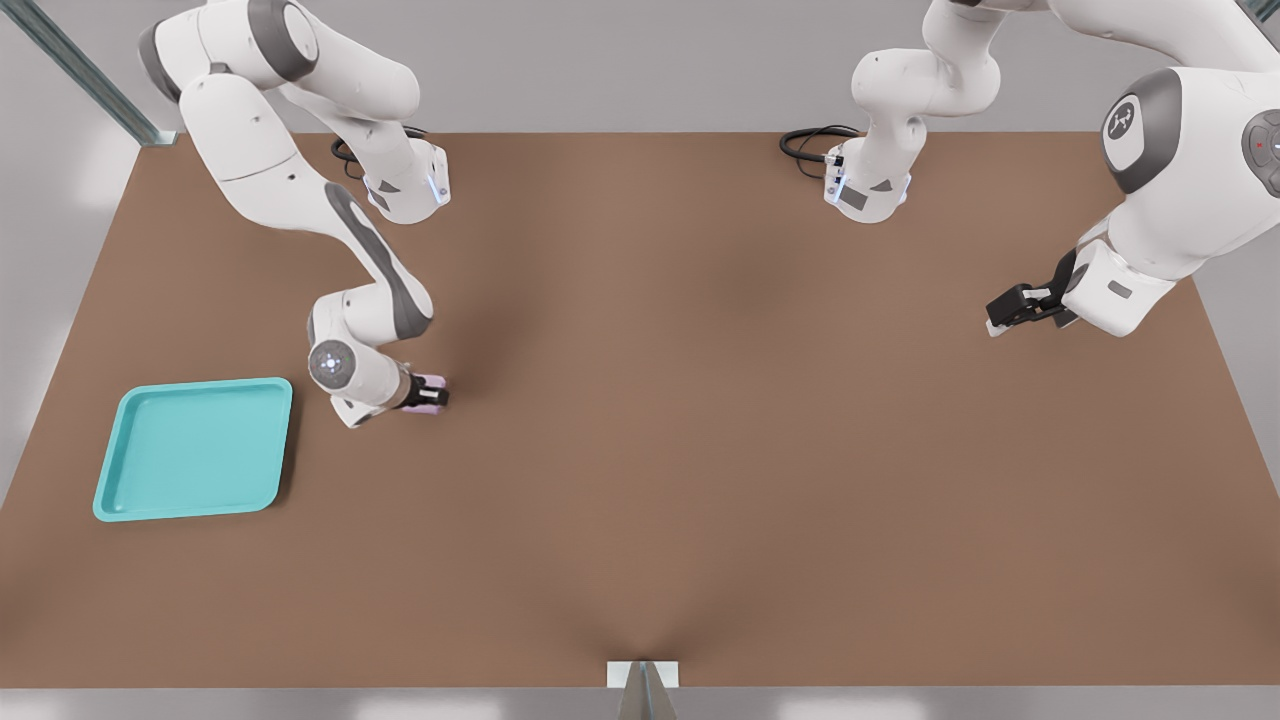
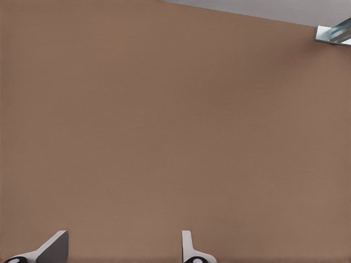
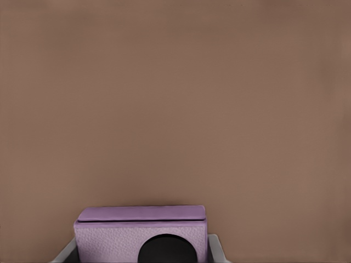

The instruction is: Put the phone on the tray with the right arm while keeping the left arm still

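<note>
The phone [image 1: 432, 394] is a small pink-lilac block lying low on the brown worktop [image 1: 700, 450], held between the two fingers of the right arm's claw [image 1: 428, 394]. In the right wrist view the phone [image 3: 141, 235] fills the space between the pale fingertips [image 3: 218, 251], one at each of its sides and pressed against it, so the claw is clenched on the phone; a black round lens [image 3: 166, 249] shows on the face turned to that camera, and a thin lilac slab forms the phone's upper edge. In the front view the claw is tipped down toward the worktop and points toward the front view's right, with the phone at its tip. Behind it sits the round grey wrist disc [image 1: 331, 363] with its lit centre, and from there the right arm [image 1: 300, 190] rises with its grey side panels to the upper left of the front view. The turquoise tray [image 1: 120, 495] lies flat on the worktop on the front view's left, beyond the wrist disc from the phone and apart from both; its rounded corners and low rim show. The phone is off the tray, on the side of it toward the front view's right.
</note>
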`<control>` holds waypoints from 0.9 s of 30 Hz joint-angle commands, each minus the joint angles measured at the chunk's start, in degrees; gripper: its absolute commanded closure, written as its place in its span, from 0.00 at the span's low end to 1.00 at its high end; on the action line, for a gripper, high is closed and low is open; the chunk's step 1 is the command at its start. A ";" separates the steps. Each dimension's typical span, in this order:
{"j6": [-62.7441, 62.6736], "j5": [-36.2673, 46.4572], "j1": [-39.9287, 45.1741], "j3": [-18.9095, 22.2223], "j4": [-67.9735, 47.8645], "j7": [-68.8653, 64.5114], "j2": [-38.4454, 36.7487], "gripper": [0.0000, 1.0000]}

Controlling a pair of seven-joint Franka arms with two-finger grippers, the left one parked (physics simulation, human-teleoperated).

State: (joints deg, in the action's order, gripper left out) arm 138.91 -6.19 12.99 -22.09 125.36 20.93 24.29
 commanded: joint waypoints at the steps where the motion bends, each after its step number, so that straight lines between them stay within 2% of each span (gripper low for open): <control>1: -4.51 -0.41 0.81 -0.06 -1.35 -4.58 -2.31 0.26; 3: -7.68 -0.41 4.49 -0.06 -4.33 -8.09 -4.60 0.26; 7: -7.69 -1.10 12.84 0.82 -8.90 -19.78 -3.37 0.25; 12: -7.16 -4.63 27.44 0.91 -15.67 -37.18 5.16 0.25; 15: -6.98 -4.63 32.71 0.91 -21.91 -47.21 11.75 0.24; 16: -6.98 -4.63 32.71 0.91 -22.79 -47.12 12.54 0.00; 19: -7.77 -4.71 30.69 -0.06 -26.57 -46.68 12.01 0.00; 21: -22.26 -4.63 25.25 -0.32 -39.57 -46.24 10.61 0.00; 22: -28.51 -5.32 20.94 -0.23 -43.62 -43.35 7.10 0.00; 23: -35.36 -6.30 14.97 -0.32 -45.91 -35.09 2.70 0.00; 25: -41.35 -5.77 13.82 -11.12 -45.73 -17.78 -3.72 0.00; 26: -42.92 -5.86 13.90 -14.20 -45.91 -13.28 -5.48 0.00; 27: -48.55 -4.46 8.93 -8.71 -47.14 -14.42 -10.73 0.00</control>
State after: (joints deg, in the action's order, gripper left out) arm 107.89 -11.03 20.28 -27.21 78.99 -3.21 15.73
